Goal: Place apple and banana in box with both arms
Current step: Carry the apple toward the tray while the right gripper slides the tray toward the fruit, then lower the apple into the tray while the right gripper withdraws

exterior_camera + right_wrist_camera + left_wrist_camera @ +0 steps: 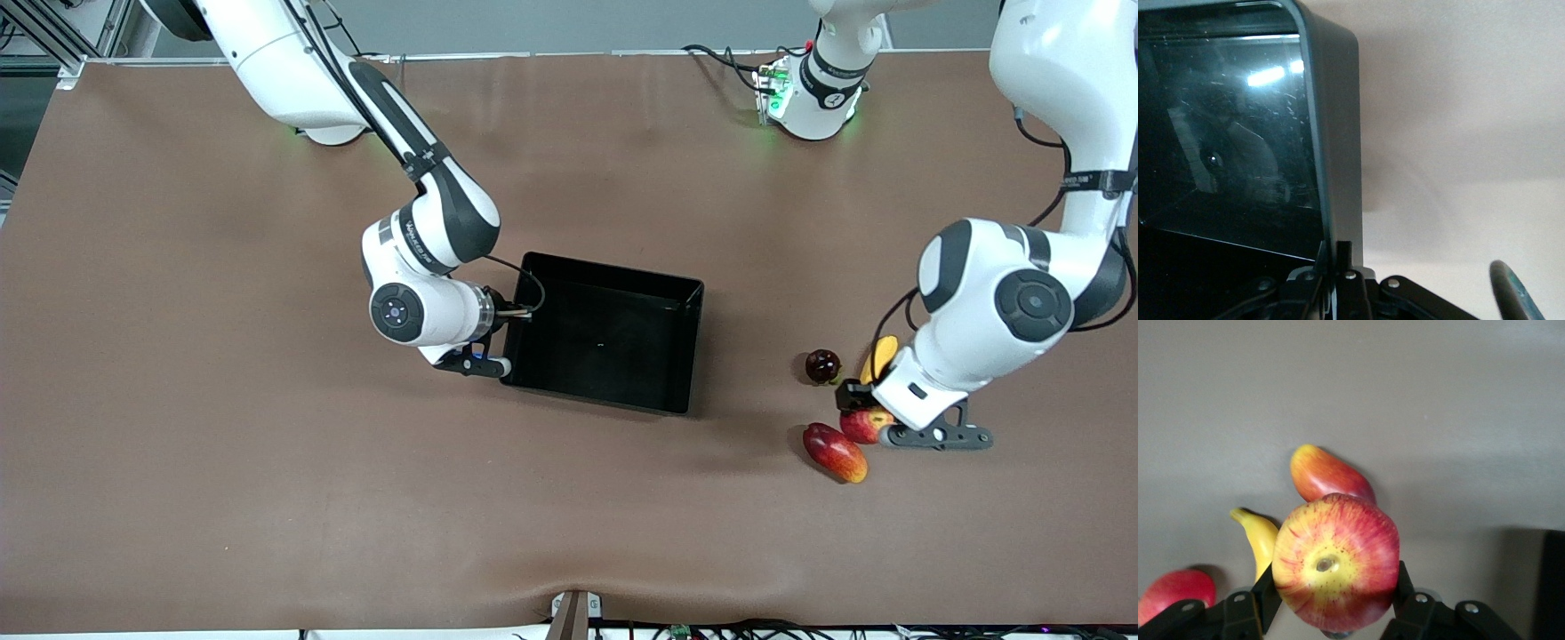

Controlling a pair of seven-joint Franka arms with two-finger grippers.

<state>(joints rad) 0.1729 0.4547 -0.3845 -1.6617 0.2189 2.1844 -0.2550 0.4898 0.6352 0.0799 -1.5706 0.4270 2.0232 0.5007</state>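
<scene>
The apple [869, 428], red with yellow streaks, sits between the fingers of my left gripper [861, 411] at the left arm's end of the table. In the left wrist view the apple [1335, 563] fills the space between both black fingers [1266, 597], stem dimple facing the camera. The yellow banana [880, 356] lies beside it, partly under my left arm, and shows in the left wrist view [1258, 537]. The black box [689, 347] stands mid-table, empty. My right gripper [498, 364] is shut on the box's wall [1338, 133] at its end toward the right arm.
A red-and-yellow mango [834, 452] lies just nearer the front camera than the apple. A dark red round fruit [822, 365] lies beside the banana, toward the box. Both show in the left wrist view: the mango [1328, 473] and the round fruit [1175, 593].
</scene>
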